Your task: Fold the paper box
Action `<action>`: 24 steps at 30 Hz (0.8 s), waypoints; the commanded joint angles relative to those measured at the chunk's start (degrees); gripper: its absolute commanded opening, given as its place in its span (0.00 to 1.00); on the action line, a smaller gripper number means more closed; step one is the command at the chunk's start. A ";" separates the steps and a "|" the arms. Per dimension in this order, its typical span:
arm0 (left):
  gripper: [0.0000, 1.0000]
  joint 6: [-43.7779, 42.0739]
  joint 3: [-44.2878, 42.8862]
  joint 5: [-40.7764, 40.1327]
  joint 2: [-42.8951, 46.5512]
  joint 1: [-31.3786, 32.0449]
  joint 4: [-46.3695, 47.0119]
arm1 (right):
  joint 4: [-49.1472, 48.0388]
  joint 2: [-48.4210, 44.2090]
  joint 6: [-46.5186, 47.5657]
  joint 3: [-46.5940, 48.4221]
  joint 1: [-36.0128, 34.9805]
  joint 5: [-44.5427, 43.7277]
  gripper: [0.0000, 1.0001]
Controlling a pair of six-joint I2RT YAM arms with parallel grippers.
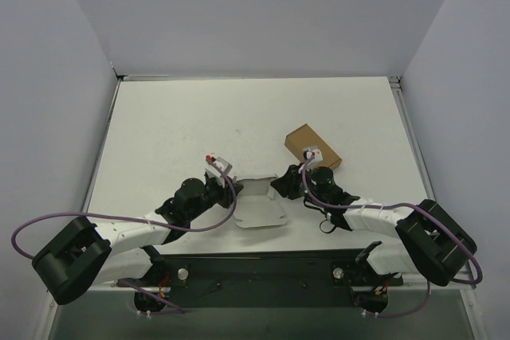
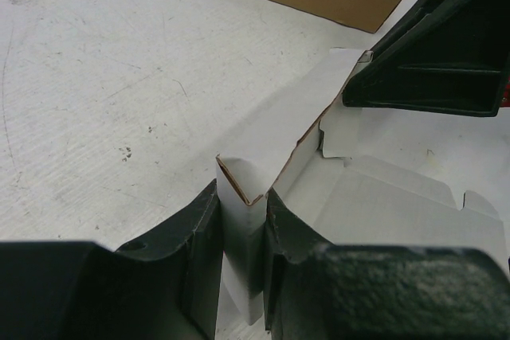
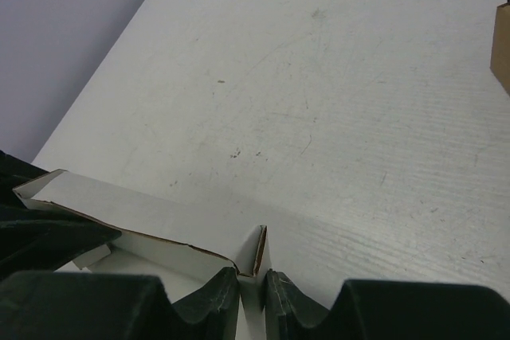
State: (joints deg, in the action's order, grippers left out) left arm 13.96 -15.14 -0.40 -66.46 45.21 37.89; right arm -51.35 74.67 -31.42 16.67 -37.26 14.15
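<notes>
The paper box (image 1: 260, 206) is held partly folded just above the white table (image 1: 175, 129). It is near the small brown cardboard box (image 1: 312, 146), on that box's near side, towards the arm bases and a little to the left. Its base panel hangs clear of the table, and the long wall facing the brown box stands raised, with brown card showing along its cut edge.

The left gripper (image 2: 243, 232) is pinched on the upright corner flap at the end of that wall farther from the brown box, with a finger pressed against each face of the flap. The right gripper (image 3: 253, 286) pinches the matching flap at the end nearer the brown box, its fingers tight against the card. The two grippers face each other across the wall, both on the near side of the brown box, which stands closed and apart from both.
</notes>
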 commanded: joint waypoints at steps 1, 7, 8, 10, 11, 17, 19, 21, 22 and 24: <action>0.00 0.46 -0.68 5.85 0.80 0.67 6.76 | 8.61 -0.49 3.56 3.63 -2.72 -10.54 0.16; 0.00 0.28 -0.68 5.85 0.80 0.75 6.93 | 14.26 1.08 5.23 5.92 -5.63 -16.96 0.11; 0.00 0.20 -0.60 5.77 0.80 0.76 7.02 | 14.52 1.87 4.71 5.92 -5.90 -17.49 0.11; 0.00 0.19 -0.51 5.68 1.06 0.67 7.11 | 14.70 2.58 4.09 6.01 -6.07 -18.63 0.15; 0.00 0.19 -0.42 5.59 1.24 0.75 7.02 | 14.79 3.28 3.56 6.10 -6.07 -18.98 0.16; 0.00 0.02 -0.33 5.50 1.50 0.93 7.11 | 14.61 5.21 2.50 6.71 -6.16 -19.16 0.17; 0.00 -0.07 -0.33 5.33 1.50 0.93 7.11 | 15.14 5.57 2.07 6.97 -6.25 -19.34 0.17; 0.00 -0.07 -0.33 5.24 1.68 0.93 6.94 | 14.88 6.01 1.98 6.80 -6.43 -19.42 0.17; 0.00 -0.07 -0.25 5.33 1.68 0.93 6.94 | 15.05 6.27 1.89 6.80 -6.51 -19.69 0.17; 0.00 -0.07 -0.24 5.24 1.77 0.93 7.02 | 14.97 6.45 1.71 6.80 -6.43 -19.78 0.20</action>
State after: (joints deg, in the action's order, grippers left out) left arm 12.62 -14.48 -0.58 -66.57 45.21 36.10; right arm -40.93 79.33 -30.37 22.85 -44.36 1.17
